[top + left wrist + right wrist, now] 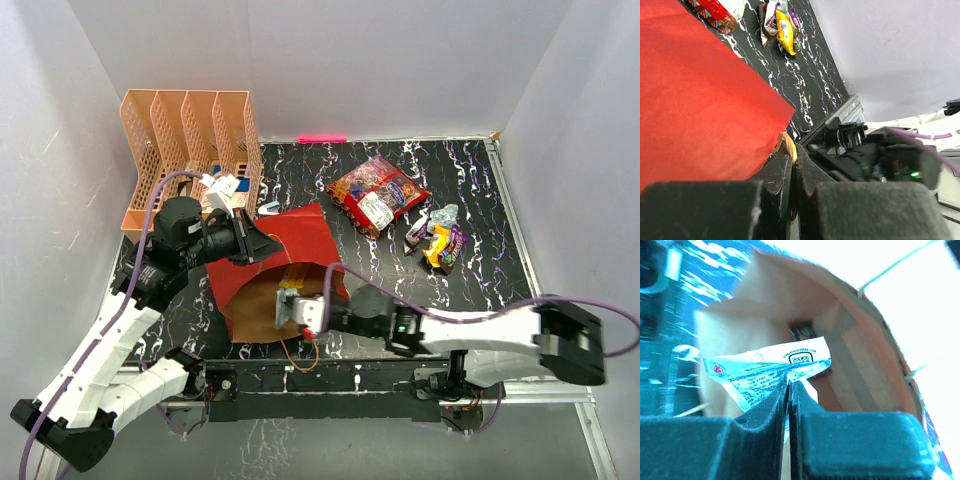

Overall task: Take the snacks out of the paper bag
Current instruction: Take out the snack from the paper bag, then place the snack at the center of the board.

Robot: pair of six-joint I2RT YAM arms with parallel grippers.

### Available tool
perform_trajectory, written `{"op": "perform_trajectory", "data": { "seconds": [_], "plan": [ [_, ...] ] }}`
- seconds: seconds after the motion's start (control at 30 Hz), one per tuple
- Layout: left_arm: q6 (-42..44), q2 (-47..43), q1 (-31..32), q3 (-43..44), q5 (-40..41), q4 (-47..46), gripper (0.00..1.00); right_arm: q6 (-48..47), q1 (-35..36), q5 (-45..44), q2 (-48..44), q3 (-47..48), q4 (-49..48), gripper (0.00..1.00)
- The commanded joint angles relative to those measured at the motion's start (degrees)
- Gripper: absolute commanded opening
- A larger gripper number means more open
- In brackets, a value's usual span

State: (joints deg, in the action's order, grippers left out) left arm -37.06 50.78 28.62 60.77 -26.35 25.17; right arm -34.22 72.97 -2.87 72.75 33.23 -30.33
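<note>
Red candy bag (378, 195), small packets (440, 243) already out on table (300, 165), upper right. Left jaws clamp paper bag (300, 235) handle; my right jaws pinch white packet (770, 372) inside; dark packet (802, 331) left.

I view the desk (480, 290) from above; close up, left wrist skims outside the paper bag (700, 100), right peers inside.

Smooth red paper bag (300, 235) (brown kraft inside), crinkly plastic-wrapped snacks (378, 195)

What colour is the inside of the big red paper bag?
Plain tan-brown inside the glossy red paper shopping bag; the right wrist view shows it best.
</note>
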Motion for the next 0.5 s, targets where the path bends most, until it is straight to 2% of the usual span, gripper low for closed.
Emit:
{"op": "perform_trajectory", "data": {
  "seconds": [0.0, 0.1, 0.23, 0.33, 0.47],
  "plan": [
    [0.3, -0.4, -0.1, -0.4, -1.1, -2.9, 0.0, 7.0, 0.1, 17.2, -15.3, -2.2, 16.5, 0.07],
    [0.1, -0.1, -0.1, -0.7, -1.5, -3.4, 0.0, 9.9, 0.0, 14.2, -24.5, -2.6, 21.0, 0.07],
    [0.3, 0.3, -0.1, -0.8, -1.7, -3.2, 0.0, 13.2, 0.0, -0.1, -33.8, -1.5, 20.4, 0.07],
    [0.0, 0.2, -0.1, -0.8, -1.6, -3.4, 0.0, 12.9, -0.1, -21.3, -36.2, -1.6, 11.5, 0.07],
    [-0.6, 0.3, -0.1, -0.9, -1.7, -3.9, 0.0, 4.3, -3.1, -46.3, -31.4, -0.9, -3.7, 0.07]
  ]
}}
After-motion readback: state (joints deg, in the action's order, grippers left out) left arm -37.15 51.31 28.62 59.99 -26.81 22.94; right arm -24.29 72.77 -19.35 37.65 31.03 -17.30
